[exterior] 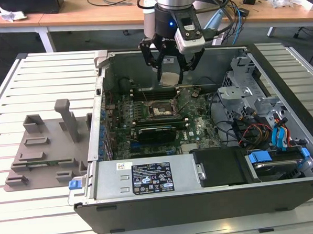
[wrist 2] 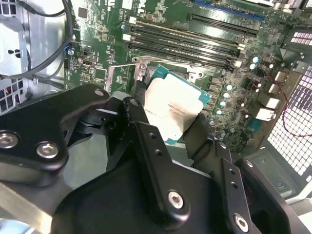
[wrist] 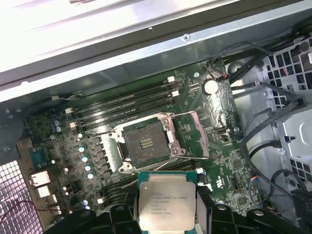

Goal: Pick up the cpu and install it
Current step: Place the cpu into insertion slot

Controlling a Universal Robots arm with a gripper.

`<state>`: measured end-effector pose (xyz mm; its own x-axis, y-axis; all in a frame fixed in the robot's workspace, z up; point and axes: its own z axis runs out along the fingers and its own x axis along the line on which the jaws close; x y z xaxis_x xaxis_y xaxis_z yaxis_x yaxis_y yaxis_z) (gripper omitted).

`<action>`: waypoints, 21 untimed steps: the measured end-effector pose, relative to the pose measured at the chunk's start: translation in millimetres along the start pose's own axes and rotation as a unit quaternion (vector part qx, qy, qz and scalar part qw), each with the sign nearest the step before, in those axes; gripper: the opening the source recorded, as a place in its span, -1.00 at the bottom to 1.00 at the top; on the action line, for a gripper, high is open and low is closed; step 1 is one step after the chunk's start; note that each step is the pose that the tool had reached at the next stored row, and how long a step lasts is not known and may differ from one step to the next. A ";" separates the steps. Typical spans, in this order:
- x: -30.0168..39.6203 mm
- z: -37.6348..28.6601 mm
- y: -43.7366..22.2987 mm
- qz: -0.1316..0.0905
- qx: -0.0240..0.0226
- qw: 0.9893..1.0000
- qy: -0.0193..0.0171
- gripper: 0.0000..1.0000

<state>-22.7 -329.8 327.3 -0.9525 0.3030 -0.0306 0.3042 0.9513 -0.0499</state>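
Observation:
My gripper [exterior: 168,69] hangs over the open computer case, shut on the cpu [exterior: 168,78], a flat silver-topped square chip with a thin green rim. In the first wrist view the cpu [wrist: 166,200] sits between the two black fingers [wrist: 120,214], a little off from the open black socket [wrist: 146,144] on the green motherboard. In the second wrist view the cpu [wrist 2: 171,109] is tilted and pinched by its edges between the fingers [wrist 2: 139,105]. The socket [exterior: 159,109] lies below the gripper, with its metal load plate [wrist: 192,136] swung open beside it.
Memory slots [wrist: 124,102] run beside the socket. Black cables [wrist: 263,122] and a metal drive cage [exterior: 239,86] fill the case toward the exterior view's right. A grey plastic fixture [exterior: 47,143] lies on the slatted table at the exterior view's left. The power supply [exterior: 149,177] sits at the case's near edge.

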 end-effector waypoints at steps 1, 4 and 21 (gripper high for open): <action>0.0 0.0 0.0 0.003 0.000 1.000 0.000 0.10; 0.0 0.3 0.0 0.015 0.001 1.000 0.001 0.10; 0.0 1.5 0.1 0.072 0.004 0.997 0.003 0.10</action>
<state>-22.7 -329.8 325.8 -0.8988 0.4373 -0.0318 0.4384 0.8972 -0.0528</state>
